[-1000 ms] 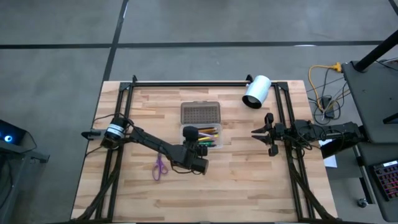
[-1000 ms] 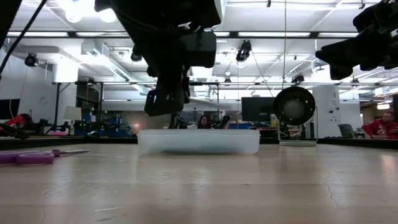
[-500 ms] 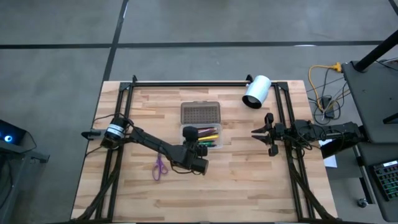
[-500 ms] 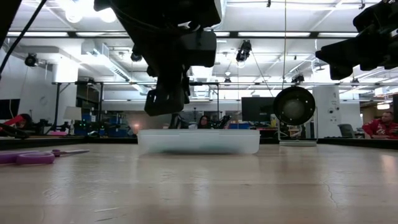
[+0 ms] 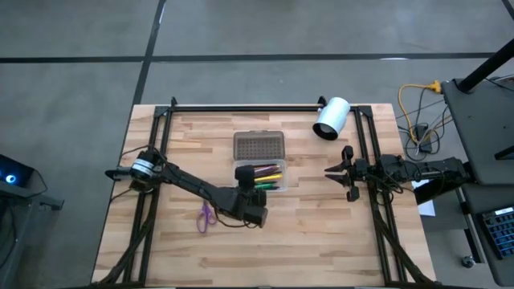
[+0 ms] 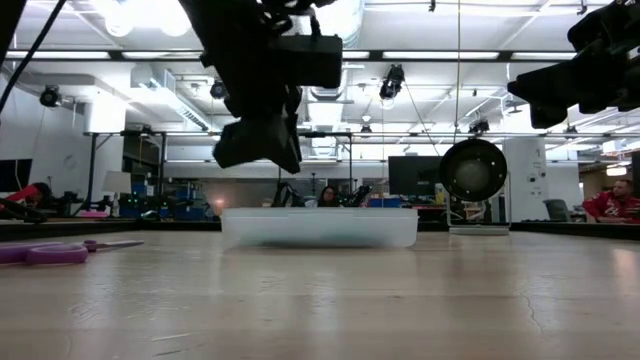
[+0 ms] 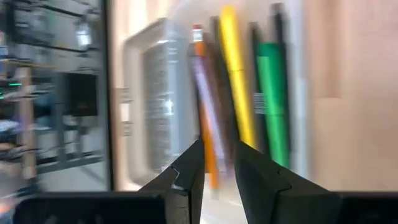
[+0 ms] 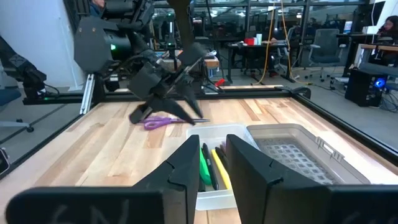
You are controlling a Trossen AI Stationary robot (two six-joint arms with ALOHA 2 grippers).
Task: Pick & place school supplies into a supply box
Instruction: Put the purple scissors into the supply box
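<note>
The left end effector (image 5: 246, 173) is still over the supply box (image 5: 261, 176), fingers slightly parted and grasping nothing. The scissors (image 5: 206, 217) are left on the desk (image 5: 321, 233). The right end effector (image 5: 331, 170) waits, likewise parted and empty.

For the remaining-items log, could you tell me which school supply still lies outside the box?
The purple scissors, lying on the table left of the supply box; the pens lie inside it.

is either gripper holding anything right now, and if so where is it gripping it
Nothing is held. The left gripper hangs above the supply box with a bare gap between its fingers. The right gripper waits empty at the table's right side.
</note>
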